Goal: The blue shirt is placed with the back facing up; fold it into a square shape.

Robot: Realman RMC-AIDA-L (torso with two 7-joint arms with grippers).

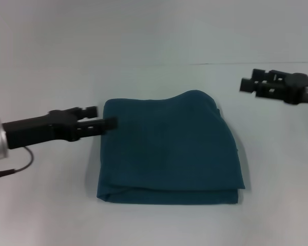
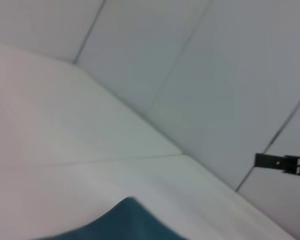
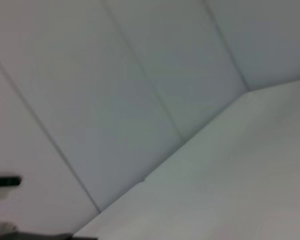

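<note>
The dark teal-blue soft fabric shirt [image 1: 167,148] lies folded into a rough square in the middle of the white surface [image 1: 51,215], plain side up, with stacked layers showing along its near edge and a rounded fold at its far right corner. A corner of the same cloth shows in the left wrist view [image 2: 125,222].

At about nine o'clock from the shirt, the left gripper [image 1: 101,121] reaches in level, its two black fingers [image 1: 87,110] set a little apart with nothing between them, the tips just over the shirt's left edge near the far corner. I cannot tell whether they touch the cloth.

At about two o'clock, well apart from the shirt, the right gripper [image 1: 248,82] hangs above the surface, pointing toward the middle. It holds nothing; how wide its fingers stand I cannot tell.
</note>
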